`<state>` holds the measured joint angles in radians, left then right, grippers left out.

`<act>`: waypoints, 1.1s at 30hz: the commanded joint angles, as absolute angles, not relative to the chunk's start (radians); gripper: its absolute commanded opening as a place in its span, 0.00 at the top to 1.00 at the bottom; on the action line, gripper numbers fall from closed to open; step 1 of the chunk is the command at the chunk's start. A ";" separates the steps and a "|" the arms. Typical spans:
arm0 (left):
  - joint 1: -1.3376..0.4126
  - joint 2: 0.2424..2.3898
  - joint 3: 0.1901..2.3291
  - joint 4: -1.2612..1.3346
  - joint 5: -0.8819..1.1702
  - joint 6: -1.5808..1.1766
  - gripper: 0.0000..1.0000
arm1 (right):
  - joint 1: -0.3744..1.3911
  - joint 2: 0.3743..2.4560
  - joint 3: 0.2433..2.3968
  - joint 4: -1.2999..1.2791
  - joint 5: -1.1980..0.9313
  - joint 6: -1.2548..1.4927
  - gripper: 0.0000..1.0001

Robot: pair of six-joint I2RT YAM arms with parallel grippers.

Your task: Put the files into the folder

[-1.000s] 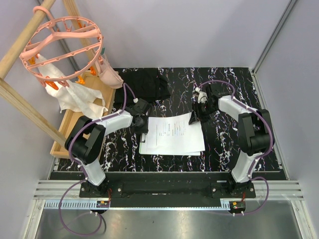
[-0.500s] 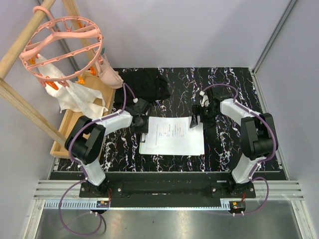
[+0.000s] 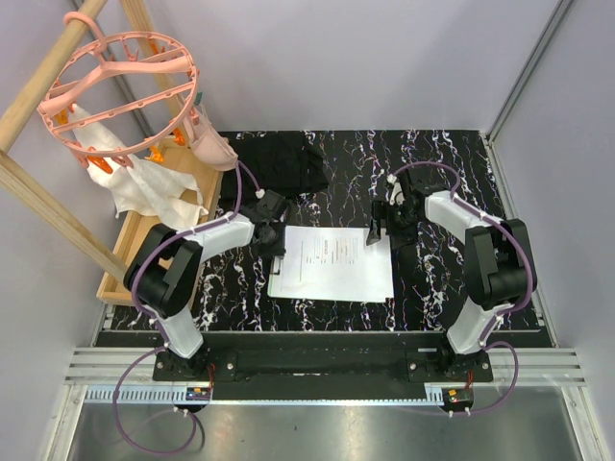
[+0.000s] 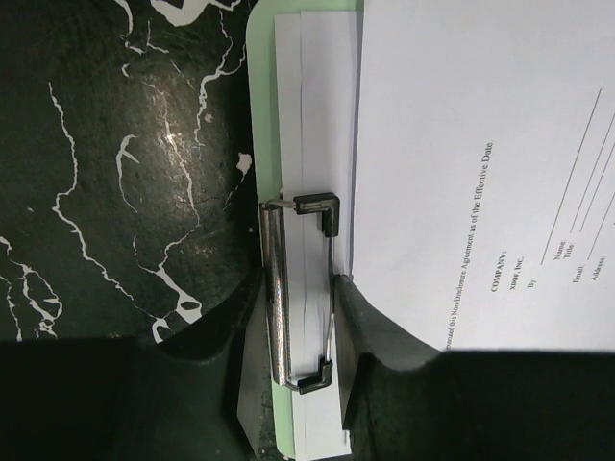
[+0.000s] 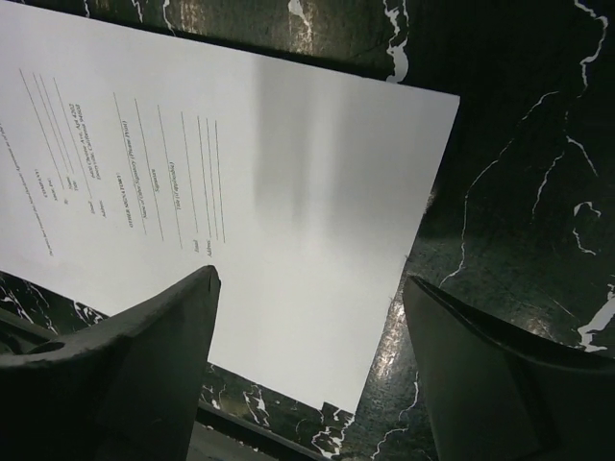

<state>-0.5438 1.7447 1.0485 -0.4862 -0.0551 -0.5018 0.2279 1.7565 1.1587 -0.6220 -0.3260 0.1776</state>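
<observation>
Lying flat now, the top sheet of your files (image 3: 336,259) rests on the folder (image 4: 258,115) in the middle of the table (image 3: 442,163), its right corner no longer lifted. Your right tool (image 3: 376,233) has sprung wide and let go, empty over that edge. Your left tool (image 3: 272,233) stays clamped on the folder's clip (image 4: 279,298).

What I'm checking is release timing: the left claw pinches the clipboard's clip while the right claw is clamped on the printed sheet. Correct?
Not quite. The right claw is open, its fingers spread apart over the printed sheet and gripping nothing, as the right wrist view shows. The left claw does pinch the clip of the clipboard.
</observation>
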 commanded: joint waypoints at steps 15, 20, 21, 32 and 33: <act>-0.497 1.724 0.897 -0.284 0.190 -0.621 1.00 | 0.412 1.615 1.175 -0.507 -0.369 0.386 0.24; -0.497 1.738 0.908 -0.298 0.178 -0.653 1.00 | 0.529 1.721 1.192 -0.335 -0.384 0.523 0.33; -0.499 1.738 0.910 -0.302 0.166 -0.657 1.00 | 0.540 1.744 1.190 -0.316 -0.380 0.535 0.34; -0.502 1.723 0.874 -0.204 0.247 -0.699 1.00 | 0.580 1.858 1.157 -0.272 -0.305 0.515 0.29; -0.502 1.712 0.862 -0.183 0.255 -0.706 1.00 | 0.580 1.865 1.152 -0.273 -0.302 0.520 0.29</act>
